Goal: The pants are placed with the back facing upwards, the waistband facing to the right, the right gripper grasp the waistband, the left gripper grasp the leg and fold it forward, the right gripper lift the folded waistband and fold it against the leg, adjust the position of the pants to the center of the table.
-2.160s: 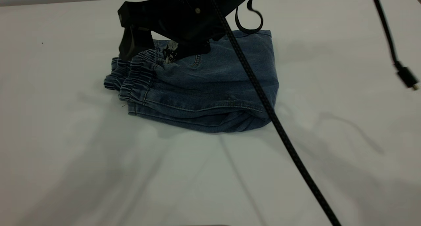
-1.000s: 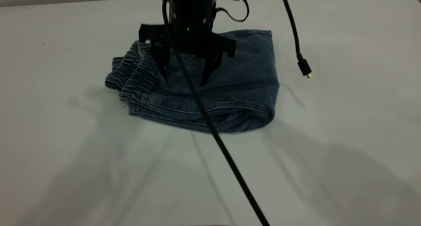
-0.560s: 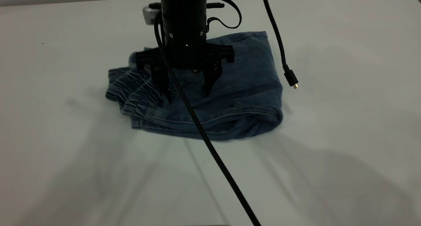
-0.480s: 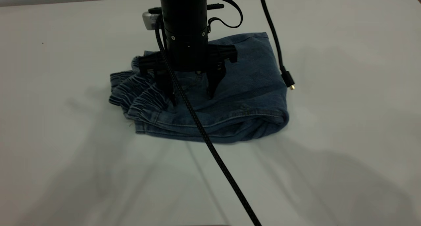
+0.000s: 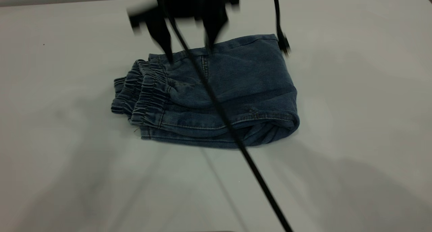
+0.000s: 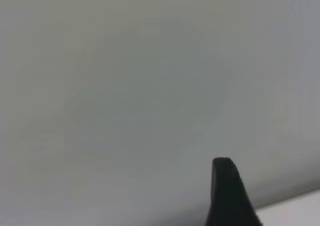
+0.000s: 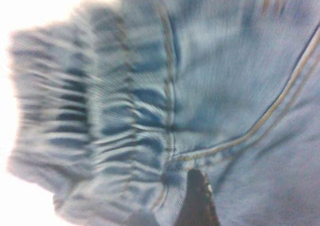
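The pants (image 5: 216,93) lie folded, soft and floppy; the thick waistband (image 5: 141,90) looks the firmest hold. The right gripper (image 5: 187,54), jaws apart, hangs above them; the left gripper's jaws cannot be told.

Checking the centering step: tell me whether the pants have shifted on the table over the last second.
Yes. The pants slid toward the camera and slightly right, away from the table's far edge. The right tool hangs open above them.

Pants (image 5: 233,90): faded blue denim, tan contrast stitching. Waistband (image 5: 143,90): darker blue, ribbed gathers in light-dark stripes. Tabletop (image 5: 354,124): plain white, grey shadows. Right pincer (image 5: 187,48): black. Cable (image 5: 249,161): black.
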